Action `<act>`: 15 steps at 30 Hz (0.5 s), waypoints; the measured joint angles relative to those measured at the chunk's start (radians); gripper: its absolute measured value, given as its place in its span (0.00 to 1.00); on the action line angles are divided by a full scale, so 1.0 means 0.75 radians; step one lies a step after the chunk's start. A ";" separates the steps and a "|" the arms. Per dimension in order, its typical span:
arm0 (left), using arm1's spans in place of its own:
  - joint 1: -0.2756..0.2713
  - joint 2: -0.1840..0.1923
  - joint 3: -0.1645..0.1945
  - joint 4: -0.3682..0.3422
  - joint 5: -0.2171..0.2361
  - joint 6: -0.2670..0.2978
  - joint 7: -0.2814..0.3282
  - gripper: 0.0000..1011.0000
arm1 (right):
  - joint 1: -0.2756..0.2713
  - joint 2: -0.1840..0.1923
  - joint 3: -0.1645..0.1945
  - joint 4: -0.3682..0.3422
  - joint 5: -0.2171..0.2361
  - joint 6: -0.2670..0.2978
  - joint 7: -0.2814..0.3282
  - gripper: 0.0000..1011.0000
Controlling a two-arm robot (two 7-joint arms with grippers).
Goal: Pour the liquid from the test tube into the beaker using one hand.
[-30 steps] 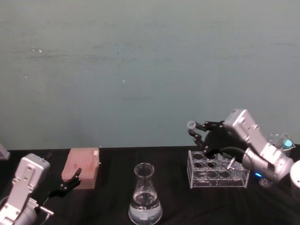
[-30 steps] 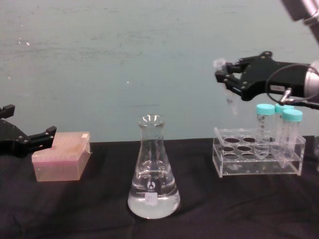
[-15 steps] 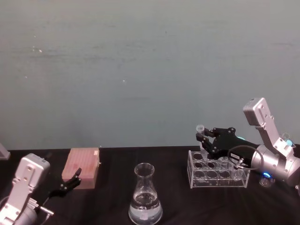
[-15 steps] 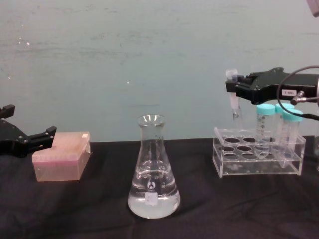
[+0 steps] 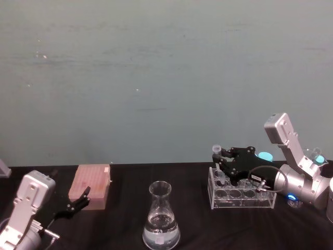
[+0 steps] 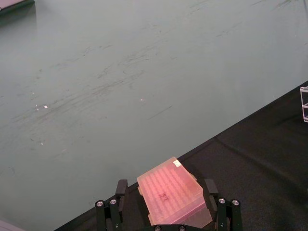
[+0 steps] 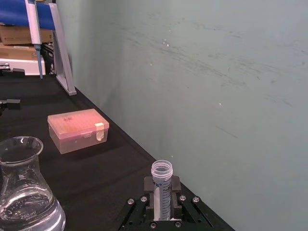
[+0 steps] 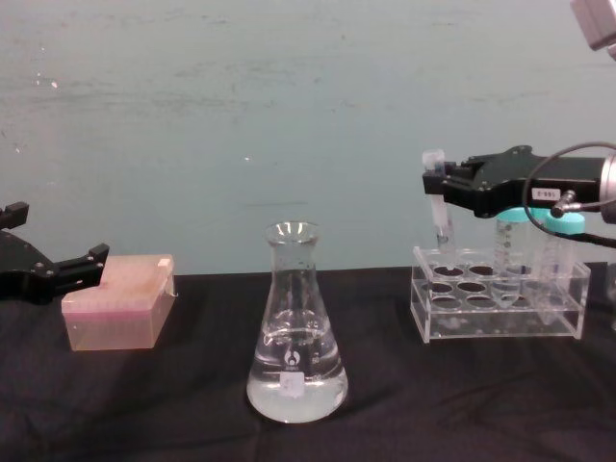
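The test tube (image 8: 438, 207), light, rigid and slippery, stands upright over the rack's (image 8: 500, 306) left wells, clamped near its rim in the right claw (image 8: 435, 185). The beaker (image 8: 295, 332) stands left, well apart. The left claw (image 8: 43, 272) idles apart beside the pink box (image 8: 120, 300).

The beaker (image 7: 26, 192), well to the side of the right pincer (image 7: 162, 204), carried the printed mark "250 ml" low on its glass wall. A small white label on the right pincer's black body (image 8: 545, 194) held dark characters too small to read. The beaker's white label, seen from the chest, was likewise unreadable.
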 joint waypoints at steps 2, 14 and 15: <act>0.000 0.000 0.000 0.000 0.000 0.000 0.000 0.99 | 0.006 -0.003 -0.005 0.011 -0.002 -0.008 0.002 0.19; 0.000 0.000 0.000 0.000 0.000 0.000 0.000 0.99 | 0.060 -0.033 -0.029 0.130 -0.026 -0.059 0.007 0.19; 0.000 0.000 0.000 0.000 0.000 0.000 0.000 0.99 | 0.063 -0.034 -0.029 0.137 -0.028 -0.061 0.008 0.19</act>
